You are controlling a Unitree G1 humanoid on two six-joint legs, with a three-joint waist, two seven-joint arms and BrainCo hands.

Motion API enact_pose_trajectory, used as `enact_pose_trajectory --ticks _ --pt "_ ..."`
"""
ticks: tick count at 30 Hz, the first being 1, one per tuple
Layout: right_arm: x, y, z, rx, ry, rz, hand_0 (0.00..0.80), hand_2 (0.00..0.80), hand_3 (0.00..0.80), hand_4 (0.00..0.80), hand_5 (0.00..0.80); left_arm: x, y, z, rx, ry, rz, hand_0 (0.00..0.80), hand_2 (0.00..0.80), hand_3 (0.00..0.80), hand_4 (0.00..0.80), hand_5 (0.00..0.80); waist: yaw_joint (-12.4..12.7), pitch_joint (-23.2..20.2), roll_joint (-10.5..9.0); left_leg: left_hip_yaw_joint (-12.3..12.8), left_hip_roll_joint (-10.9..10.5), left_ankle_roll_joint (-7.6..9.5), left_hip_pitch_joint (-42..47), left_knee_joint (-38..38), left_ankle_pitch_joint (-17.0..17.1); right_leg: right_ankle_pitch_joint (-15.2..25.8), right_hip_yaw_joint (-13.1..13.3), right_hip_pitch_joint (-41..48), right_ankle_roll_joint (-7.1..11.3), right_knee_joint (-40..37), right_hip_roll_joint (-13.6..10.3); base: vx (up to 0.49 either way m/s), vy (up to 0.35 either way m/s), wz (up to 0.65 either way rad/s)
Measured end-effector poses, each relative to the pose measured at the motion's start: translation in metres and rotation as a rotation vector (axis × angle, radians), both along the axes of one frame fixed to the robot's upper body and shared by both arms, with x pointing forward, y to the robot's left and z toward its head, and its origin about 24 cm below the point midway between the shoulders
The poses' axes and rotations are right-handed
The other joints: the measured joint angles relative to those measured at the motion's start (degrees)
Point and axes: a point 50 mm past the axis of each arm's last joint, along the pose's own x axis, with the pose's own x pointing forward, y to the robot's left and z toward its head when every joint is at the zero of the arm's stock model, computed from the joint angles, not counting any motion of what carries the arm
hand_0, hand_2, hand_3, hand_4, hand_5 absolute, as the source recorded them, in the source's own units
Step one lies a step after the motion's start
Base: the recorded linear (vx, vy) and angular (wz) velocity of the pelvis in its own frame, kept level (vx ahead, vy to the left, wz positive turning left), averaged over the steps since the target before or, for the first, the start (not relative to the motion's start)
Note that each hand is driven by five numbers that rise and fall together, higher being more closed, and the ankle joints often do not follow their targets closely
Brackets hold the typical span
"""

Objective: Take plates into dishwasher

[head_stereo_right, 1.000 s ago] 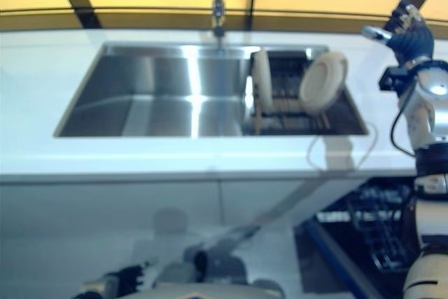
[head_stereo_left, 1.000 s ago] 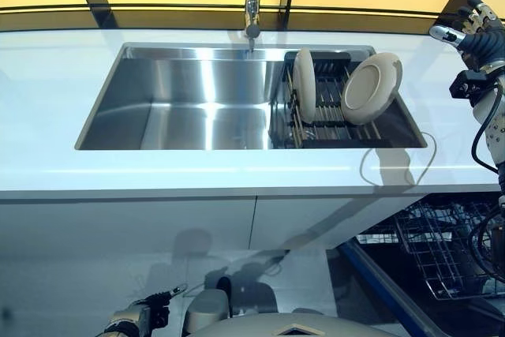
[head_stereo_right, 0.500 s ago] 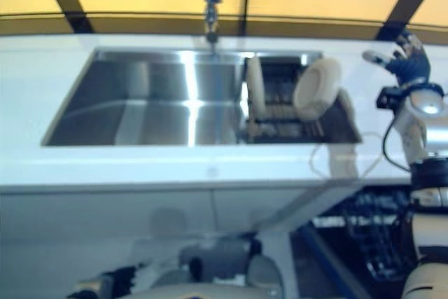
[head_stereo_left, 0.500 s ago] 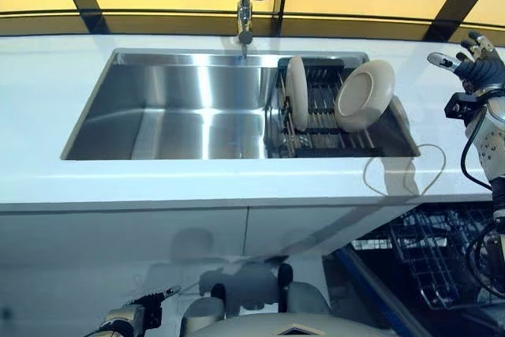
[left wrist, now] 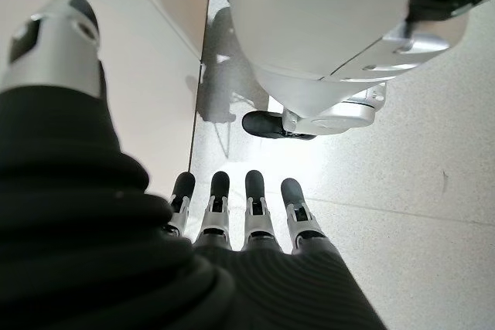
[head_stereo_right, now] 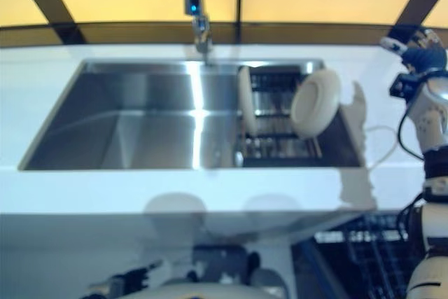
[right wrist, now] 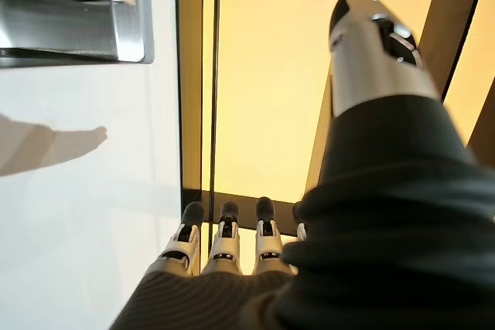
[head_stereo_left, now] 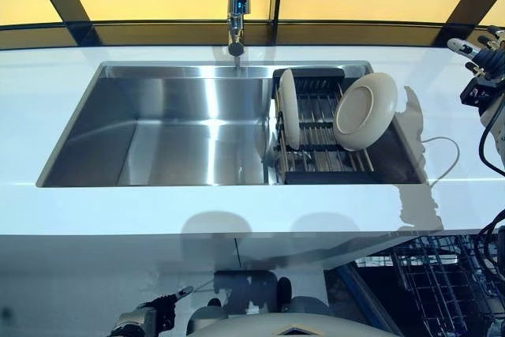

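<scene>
Left eye view: 2 plates (head_stereo_left: pixel 364 110) upright in sink (head_stereo_left: pixel 158 128) rack (head_stereo_left: pixel 316 136).

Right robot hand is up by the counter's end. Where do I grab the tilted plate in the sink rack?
Take the tilted plate by its raised upper right rim, coming from the right with the open right robot hand. It leans in the rack, so that edge stands free; the upright plate crowds its left.
</scene>
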Motion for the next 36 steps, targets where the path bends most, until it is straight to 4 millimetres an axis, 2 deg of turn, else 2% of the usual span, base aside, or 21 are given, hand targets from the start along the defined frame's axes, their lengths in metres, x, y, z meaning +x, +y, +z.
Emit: enact_pose_trajectory --ticks 6,18,27,31,36 --pt "0.002 -0.003 -0.001 0.028 0.024 0.037 0.000 0.000 0.000 0.000 0.000 -0.002 0.008 0.002 0.031 0.013 0.007 0.000 0.000 0.000 0.000 0.000 0.0 0.3 0.50 0.1 -0.4 0.52 0.4 -0.1 -0.3 -0.2 0.0 0.5 0.51 -0.2 -0.7 0.057 -0.047 0.01" --pt "0.002 -0.005 -0.013 0.058 0.095 0.069 0.000 0.000 0.000 0.000 0.000 0.001 0.007 0.002 0.029 0.007 0.006 0.000 0.000 0.000 0.000 0.000 -0.2 1.4 2.52 0.1 -0.4 0.23 -0.7 0.0 -0.2 -0.3 0.0 -0.8 0.47 0.0 -0.7 0.033 -0.049 0.00" --pt "0.003 -0.004 -0.019 0.050 0.126 0.088 0.000 0.000 0.000 0.000 0.000 0.009 0.004 0.003 0.017 -0.025 0.028 0.000 0.000 0.000 0.000 0.000 -0.4 3.5 5.88 0.1 -1.0 0.51 -2.9 0.0 0.1 -0.2 -0.2 -2.9 0.81 0.0 -1.4 -0.019 -0.001 0.00" --pt "0.004 -0.003 -0.011 0.041 0.105 0.119 0.000 0.000 0.000 0.000 0.000 0.013 0.002 0.004 0.001 -0.044 0.032 0.000 0.000 0.000 0.000 0.000 -1.6 4.0 6.46 0.2 -1.0 0.59 -3.5 0.0 0.2 -0.2 -0.4 -3.3 0.85 0.0 -1.5 0.002 0.006 0.04" --pt "0.005 -0.002 -0.007 0.039 0.095 0.142 0.000 0.000 0.000 0.000 0.000 0.021 -0.002 0.005 -0.010 -0.067 0.026 0.000 0.000 0.000 0.000 0.000 -1.7 4.5 6.95 0.4 -1.0 0.59 -3.5 0.0 0.2 -0.2 -0.4 -3.3 0.92 0.0 -1.5 0.000 0.000 0.00"
